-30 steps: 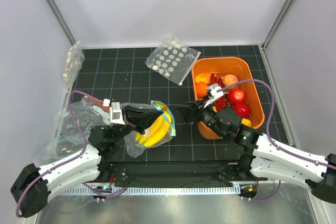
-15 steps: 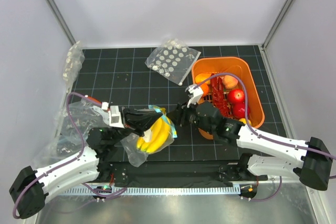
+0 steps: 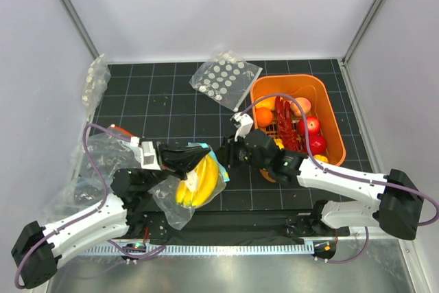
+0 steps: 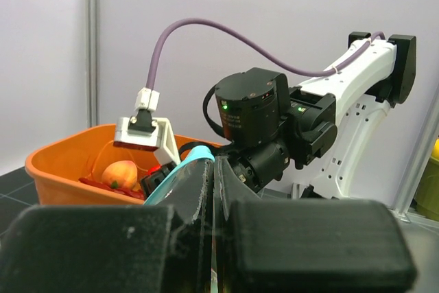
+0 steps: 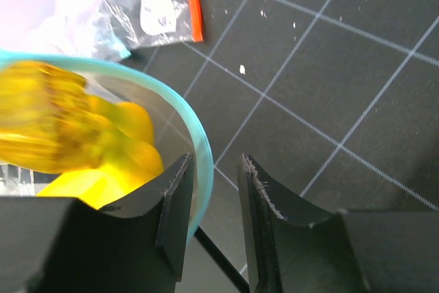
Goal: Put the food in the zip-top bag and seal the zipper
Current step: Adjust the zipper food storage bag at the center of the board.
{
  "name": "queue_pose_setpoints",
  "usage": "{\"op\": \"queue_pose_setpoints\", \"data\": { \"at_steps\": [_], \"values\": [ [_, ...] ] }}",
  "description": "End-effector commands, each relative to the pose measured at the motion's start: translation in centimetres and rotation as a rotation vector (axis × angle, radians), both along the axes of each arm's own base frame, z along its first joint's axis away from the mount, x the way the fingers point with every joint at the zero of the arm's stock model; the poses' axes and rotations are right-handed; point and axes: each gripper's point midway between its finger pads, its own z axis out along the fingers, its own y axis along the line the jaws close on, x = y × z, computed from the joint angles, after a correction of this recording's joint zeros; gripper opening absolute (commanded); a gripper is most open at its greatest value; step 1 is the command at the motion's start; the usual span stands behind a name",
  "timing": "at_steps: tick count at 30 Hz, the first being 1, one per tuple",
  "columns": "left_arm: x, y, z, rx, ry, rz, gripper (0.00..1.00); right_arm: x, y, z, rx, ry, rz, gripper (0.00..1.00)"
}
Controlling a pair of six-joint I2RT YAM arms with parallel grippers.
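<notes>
- The zip-top bag [image 3: 171, 205] lay nearest the arm bases, left of centre on the dark grid mat [image 3: 171, 104]. The banana bunch [image 3: 197, 182] was already inside it. Its closed end trailed toward the near edge and its mouth pointed up and away toward the right arm.
- The left gripper [image 4: 211, 193] was clamped together on the bag at its mouth. The left wrist view showed only thin plastic film between the two pads, and this grip held the mouth raised off the mat.
- The zipper [image 5: 197, 132] curved as a teal band around the bananas. Its long axis ran roughly near-to-far, and it dropped down into the gap of the right gripper [image 5: 214, 200].
- The right gripper's jaws stood a little apart. The strip sat just inside the gap, against the finger [image 5: 175, 204] on the banana side, and was not pinched. This arm was the nearer one to the free run of zipper, which lay directly at its fingertips. In my judgement the next move depended on closing across the strip there and then sliding along its length.
- A second clear bag with an orange-red strip [image 5: 194, 12] lay just beyond the mouth, apart from it.
- Farther right was the orange basket [image 3: 288, 79] holding the red apples [image 3: 312, 126], and the white-dotted bag [image 3: 225, 79] lay at the back.
</notes>
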Motion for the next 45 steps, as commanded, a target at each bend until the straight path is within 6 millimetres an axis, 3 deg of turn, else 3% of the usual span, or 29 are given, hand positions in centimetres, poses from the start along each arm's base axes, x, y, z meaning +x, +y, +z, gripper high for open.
{"op": "queue_pose_setpoints", "data": {
  "at_steps": [1,10,12,15,18,29,33,36,37,39,40,41,42,43,45],
  "values": [
    [-0.2,0.8,1.5,-0.040,-0.061,0.041,0.00,0.1,0.9,1.9,0.054,0.014,0.015,0.39],
    [0.7,0.8,0.9,-0.020,-0.044,0.086,0.00,-1.6,1.5,2.7,0.119,0.046,0.118,0.38],
    [1.4,0.6,0.3,-0.006,-0.028,0.109,0.00,-2.0,1.6,3.0,0.132,0.048,0.140,0.31],
    [2.0,0.5,-0.1,0.004,-0.013,0.128,0.00,-2.5,1.9,3.3,0.144,0.048,0.173,0.05],
    [2.6,0.5,-0.3,0.009,0.011,0.148,0.00,-2.7,1.6,4.2,0.156,0.013,0.187,0.01],
    [3.6,-0.9,-1.7,0.072,0.087,0.135,0.01,-0.3,-4.5,8.0,0.146,-0.184,-0.063,0.01],
    [3.9,-1.5,-2.2,0.089,0.121,0.125,0.02,0.6,-6.7,7.7,0.091,-0.218,-0.156,0.01],
    [4.9,-1.7,-2.7,0.100,0.187,0.144,0.10,1.3,-8.0,8.0,0.051,-0.252,-0.217,0.01],
    [5.3,-1.8,-3.6,0.128,0.227,0.157,0.12,1.7,-8.5,8.0,0.033,-0.259,-0.246,0.01],
    [6.1,-1.8,-2.8,0.127,0.282,0.184,0.11,2.6,-10.0,7.7,-0.037,-0.273,-0.320,0.01],
    [7.5,-1.3,-4.9,0.196,0.392,0.260,0.05,3.0,-10.4,7.4,-0.066,-0.272,-0.344,0.01],
    [8.1,-1.0,-5.4,0.218,0.459,0.297,0.03,3.3,-10.7,7.1,-0.088,-0.273,-0.366,0.01],
    [8.8,-0.8,-3.6,0.181,0.539,0.323,0.00,3.7,-11.4,7.1,-0.118,-0.278,-0.404,0.01],
    [9.3,-0.2,-6.2,0.278,0.635,0.384,0.00,3.9,-11.5,6.9,-0.137,-0.279,-0.411,0.01],
    [9.5,-0.4,-7.3,0.363,0.682,0.402,0.01,4.4,-11.6,6.3,-0.173,-0.276,-0.431,0.01]
  ]
}}
